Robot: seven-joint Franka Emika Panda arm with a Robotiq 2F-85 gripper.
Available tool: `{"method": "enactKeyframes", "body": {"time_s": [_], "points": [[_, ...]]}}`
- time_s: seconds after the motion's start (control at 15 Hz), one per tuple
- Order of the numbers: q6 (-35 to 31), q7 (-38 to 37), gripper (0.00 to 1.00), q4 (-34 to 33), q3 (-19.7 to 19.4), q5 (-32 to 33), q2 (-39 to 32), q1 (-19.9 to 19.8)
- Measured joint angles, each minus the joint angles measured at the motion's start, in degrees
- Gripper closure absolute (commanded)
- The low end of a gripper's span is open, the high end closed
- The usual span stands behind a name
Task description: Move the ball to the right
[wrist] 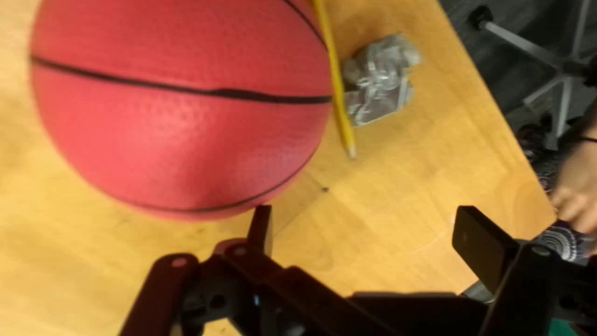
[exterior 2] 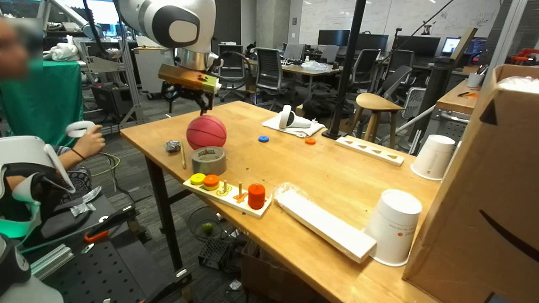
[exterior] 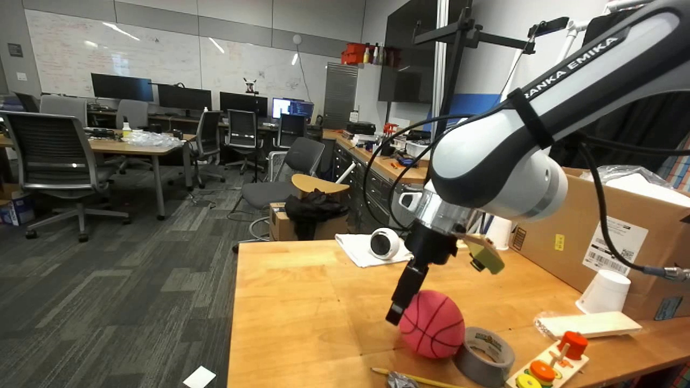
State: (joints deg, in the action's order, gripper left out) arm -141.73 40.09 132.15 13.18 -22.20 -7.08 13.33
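Observation:
The ball (exterior: 432,324) is pinkish-red with dark seams and rests on the wooden table. It also shows in an exterior view (exterior 2: 206,132) and fills the upper left of the wrist view (wrist: 182,107). My gripper (wrist: 364,210) is open, with nothing between its fingers. It is above the table, close beside the ball; in the wrist view the left fingertip overlaps the ball's lower edge. I cannot tell whether it touches. The gripper also shows in both exterior views (exterior: 395,314) (exterior 2: 187,110). The grey tape roll (exterior 2: 208,163) stands right by the ball on the side away from the gripper.
A yellow pencil (wrist: 339,93) and crumpled foil (wrist: 380,77) lie beside the ball near the table edge. A peg board with rings (exterior 2: 229,195), a wrapped white board (exterior 2: 324,225), white cups (exterior 2: 393,227) and a big cardboard box (exterior: 582,231) stand on the table. A person sits nearby.

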Motion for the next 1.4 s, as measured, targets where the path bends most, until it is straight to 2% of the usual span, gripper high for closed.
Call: {"method": "enactKeyframes", "body": {"time_s": [0.2, 0.4, 0.6, 0.93, 1.4], "points": [[-0.28, -0.61, 0.0, -2.11, -1.18, 10.09, 3.29, -2.22], [-0.24, -0.33, 0.0, -1.29, -1.65, 13.32, 10.39, -2.88], [1.88, 1.67, 0.0, 4.04, -2.08, 5.88, 18.33, -1.65], [6.25, 1.89, 0.0, 15.56, -3.75, -6.2, 28.98, 4.98], [9.54, -0.1, 0.0, 23.61, -3.9, -15.91, 35.61, 14.63]]}}
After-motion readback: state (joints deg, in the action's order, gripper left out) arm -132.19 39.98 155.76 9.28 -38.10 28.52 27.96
